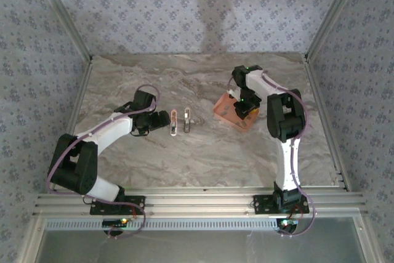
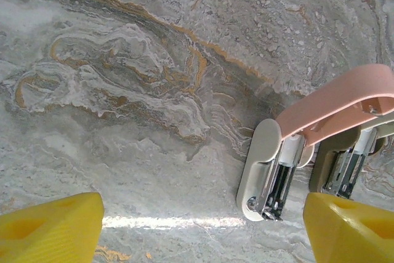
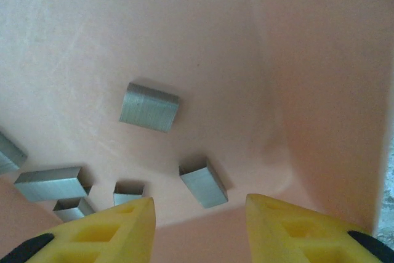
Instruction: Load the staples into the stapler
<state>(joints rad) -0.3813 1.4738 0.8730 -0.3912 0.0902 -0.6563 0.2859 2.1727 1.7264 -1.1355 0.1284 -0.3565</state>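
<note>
The pale pink and white stapler lies open on the marble table, its pink cover swung up and its metal rail bared. From above it shows as one slim piece beside a second stapler. My left gripper stands open just left of it, the stapler's end inside the right finger. My right gripper is down in the salmon tray, half open and closing. A short grey block of staples lies just beyond its tips, untouched.
The salmon-orange tray sits at the right middle of the table; its wall rises close to my right finger. Several more staple blocks lie on its floor. A second, olive-brown stapler lies beside the first.
</note>
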